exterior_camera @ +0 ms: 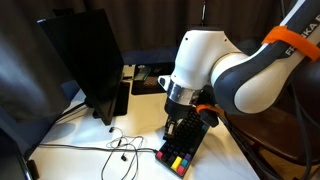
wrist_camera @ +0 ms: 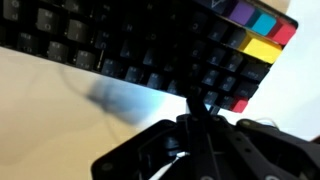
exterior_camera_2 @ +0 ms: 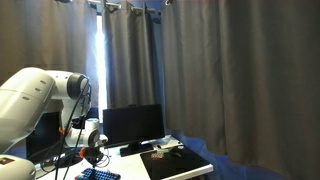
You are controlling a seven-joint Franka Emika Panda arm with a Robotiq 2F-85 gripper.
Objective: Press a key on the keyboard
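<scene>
Where the claw stands: the claw [exterior_camera: 186, 128] hangs from the white arm [exterior_camera: 225, 70], pointing down, directly over the keyboard [exterior_camera: 181, 156]. In the wrist view the claw [wrist_camera: 198, 112] comes in from the bottom edge.
Claw state: closed, with the fingers pressed together into one dark tip and nothing held between them.
Keyboard place: flat on the pale bench [exterior_camera: 70, 135], close to the edge nearest the camera in an exterior view, well apart from the monitor [exterior_camera: 85, 60].
Keyboard look: mostly black keys, with red, yellow and green keys at the end nearest the camera in an exterior view. In the wrist view the keyboard [wrist_camera: 120, 45] fills the upper part, with purple, blue, red and yellow keys at the upper right.
Keyboard to claw: the tip overlaps the outer row of keys, near a red key [wrist_camera: 240, 104] at the corner. Whether the tip touches a key cannot be told.
Cable: a thin cable [exterior_camera: 118, 145] loops on the bench between monitor and keyboard.
Mat: a black mat [exterior_camera_2: 185, 165] lies on the bench beside the monitor [exterior_camera_2: 130, 125], apart from the claw.
Backdrop: grey curtains [exterior_camera_2: 200, 70] hang behind the bench.
</scene>
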